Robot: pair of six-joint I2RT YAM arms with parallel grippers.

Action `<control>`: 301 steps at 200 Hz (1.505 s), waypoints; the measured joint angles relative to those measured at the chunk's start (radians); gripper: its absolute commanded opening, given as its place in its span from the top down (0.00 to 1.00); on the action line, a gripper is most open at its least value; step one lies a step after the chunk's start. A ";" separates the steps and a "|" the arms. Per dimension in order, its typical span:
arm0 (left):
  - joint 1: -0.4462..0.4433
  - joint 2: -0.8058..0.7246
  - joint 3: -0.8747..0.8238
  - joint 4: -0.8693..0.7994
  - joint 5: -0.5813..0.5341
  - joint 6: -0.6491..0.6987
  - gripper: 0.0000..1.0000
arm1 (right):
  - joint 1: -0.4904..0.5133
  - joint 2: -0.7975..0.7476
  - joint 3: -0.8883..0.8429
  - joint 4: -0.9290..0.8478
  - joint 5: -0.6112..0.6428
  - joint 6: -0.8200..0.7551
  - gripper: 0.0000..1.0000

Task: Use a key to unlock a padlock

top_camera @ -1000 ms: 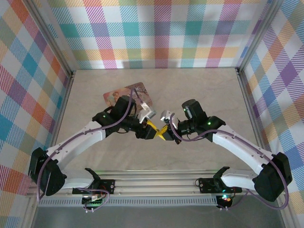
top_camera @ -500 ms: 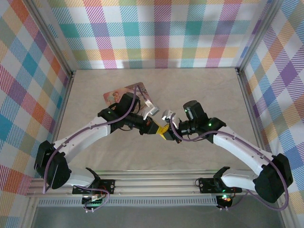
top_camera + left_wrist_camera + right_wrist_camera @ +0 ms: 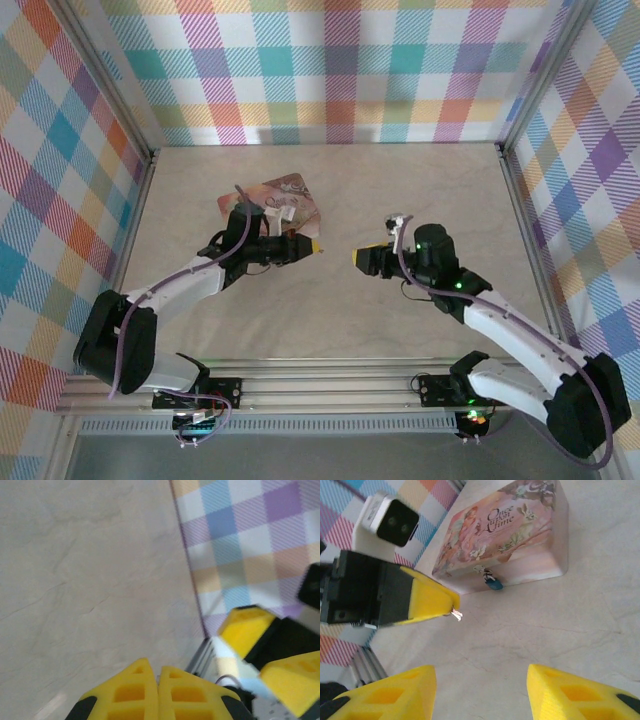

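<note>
Overhead view of a pale, stone-patterned table (image 3: 420, 190) boxed in by pastel plaid walls (image 3: 340, 60). Two white robot arms reach in from the 6 o'clock edge. Their yellow-tipped ends point at each other near the middle, with a strip of bare table between them. The left gripper (image 3: 316, 245) is at 9 o'clock from that strip and the right gripper (image 3: 357, 259) at 3 o'clock. A pink illustrated tin (image 3: 268, 192) lies flat at 11 o'clock from the table's centre, just beyond the left wrist.

From the right wrist camera, the right gripper's own two yellow fingers (image 3: 395, 692) stand wide apart at the bottom corners, with nothing but table between them. At 10 o'clock the left gripper's fingers are pressed tight together. A tiny sliver of bright metal, the key (image 3: 456, 614), sticks out from their tip, pinched there. A small white camera (image 3: 387, 522) sits on top of that wrist.

At 1 o'clock lies the tin, its lid lettered "Once Upon A Time". The padlock (image 3: 493, 583), a tiny blue body, hangs at the middle of the tin's near side wall, just under a small clasp. Its shackle is too small to tell whether it is closed. The key is near the padlock, at 8 o'clock from it, and does not touch it.

From the left wrist camera, the left gripper's fingers meet along a hairline seam at 6 o'clock, and the right gripper's spread fingers show at 4 o'clock.
</note>
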 measured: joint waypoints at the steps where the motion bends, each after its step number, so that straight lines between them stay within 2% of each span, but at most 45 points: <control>1: 0.000 0.000 0.000 0.004 0.000 -0.003 1.00 | 0.000 0.003 0.002 0.000 -0.001 0.005 0.49; 23: -0.004 0.002 0.000 0.099 0.000 -0.084 1.00 | 0.000 0.108 0.057 0.029 -0.042 0.121 0.50; 56: -0.012 0.001 0.000 0.153 0.000 -0.144 1.00 | 0.000 0.243 0.116 0.119 -0.129 0.275 0.52; 81: -0.020 0.001 0.000 0.168 -0.002 -0.164 1.00 | 0.000 0.288 0.143 0.177 -0.174 0.350 0.53; 104: -0.021 0.001 0.000 0.175 -0.003 -0.183 1.00 | 0.000 0.301 0.161 0.224 -0.200 0.396 0.57; 156: -0.020 0.001 -0.027 0.246 -0.019 -0.238 1.00 | 0.000 0.350 0.167 0.327 -0.245 0.480 0.72; 195: -0.017 0.001 -0.035 0.273 -0.040 -0.264 1.00 | -0.011 0.363 0.165 0.353 -0.239 0.517 1.00; 240: -0.016 -0.003 -0.037 0.278 -0.047 -0.264 1.00 | -0.012 0.363 0.158 0.377 -0.236 0.529 1.00; 260: -0.016 -0.008 -0.037 0.262 -0.048 -0.247 0.88 | -0.011 0.362 0.148 0.389 -0.237 0.521 1.00; 276: -0.018 -0.020 -0.034 0.211 -0.048 -0.213 0.75 | -0.008 0.357 0.146 0.382 -0.241 0.489 1.00; 288: -0.019 -0.034 -0.020 0.137 -0.052 -0.160 0.67 | -0.006 0.343 0.153 0.328 -0.240 0.432 1.00; 301: -0.016 -0.058 0.003 0.045 -0.053 -0.094 0.63 | -0.007 0.327 0.183 0.225 -0.240 0.348 1.00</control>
